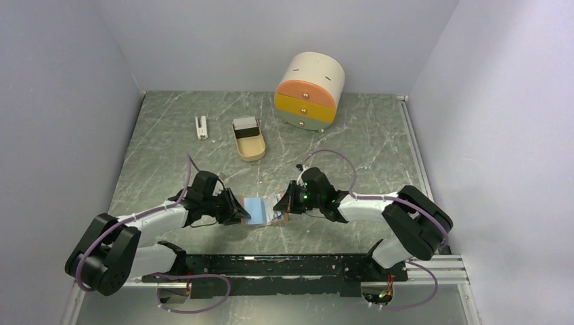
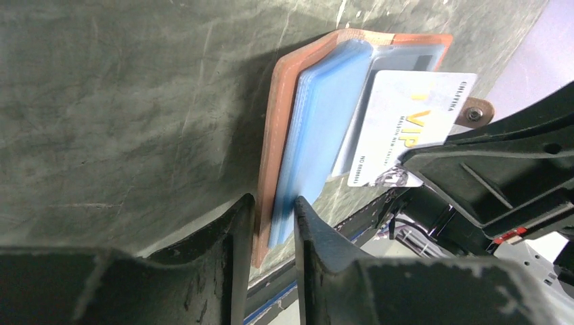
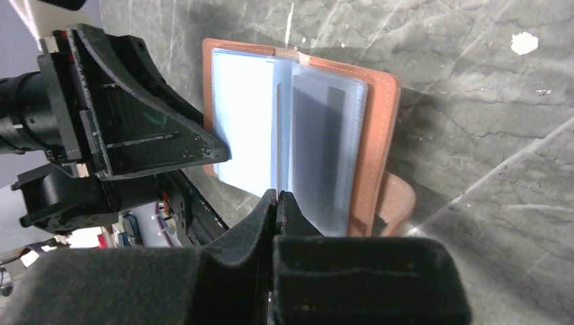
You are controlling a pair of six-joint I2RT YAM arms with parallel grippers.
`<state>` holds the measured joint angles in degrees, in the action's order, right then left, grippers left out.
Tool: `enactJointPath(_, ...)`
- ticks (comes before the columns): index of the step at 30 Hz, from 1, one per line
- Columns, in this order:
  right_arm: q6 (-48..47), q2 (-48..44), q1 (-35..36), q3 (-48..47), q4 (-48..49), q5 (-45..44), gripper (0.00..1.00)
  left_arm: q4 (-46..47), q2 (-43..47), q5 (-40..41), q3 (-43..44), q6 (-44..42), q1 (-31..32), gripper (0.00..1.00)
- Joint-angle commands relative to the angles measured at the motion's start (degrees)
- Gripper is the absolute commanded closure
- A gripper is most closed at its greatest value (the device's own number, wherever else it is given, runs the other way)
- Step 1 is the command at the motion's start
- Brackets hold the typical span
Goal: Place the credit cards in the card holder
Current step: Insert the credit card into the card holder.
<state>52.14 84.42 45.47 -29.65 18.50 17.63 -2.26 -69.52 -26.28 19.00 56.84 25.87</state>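
The salmon-pink card holder is held open and raised between my two grippers, its clear bluish pockets fanned out. My left gripper is shut on the holder's cover and a stack of pockets. My right gripper is shut on a white credit card with gold "VIP" lettering, whose far end lies against the pockets. In the right wrist view the card shows only edge-on, at the open holder. From above, the left gripper and right gripper face each other across the holder.
A beige oval tray lies behind, with something grey at its far end. A small white upright block stands to its left. A beige drawer box with orange and yellow drawers stands at the back. A black rail runs along the near edge.
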Motion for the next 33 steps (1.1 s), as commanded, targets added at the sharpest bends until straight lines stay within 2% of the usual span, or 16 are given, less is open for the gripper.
enactJointPath(1,3.5,2.3,0.4,1.9,7.8,1.2,1.0,-0.9,1.1,0.6,-0.8,-0.8,-0.7,0.7)
enactJointPath(11,6.6,6.4,1.4,3.3,14.8,1.8,1.0,0.2,-0.5,-0.3,-1.2,-1.4,-0.8,0.75)
enactJointPath(33,8.9,11.9,2.6,6.3,25.4,-0.5,1.0,1.0,-1.7,-1.0,-1.4,-1.7,-0.8,0.75)
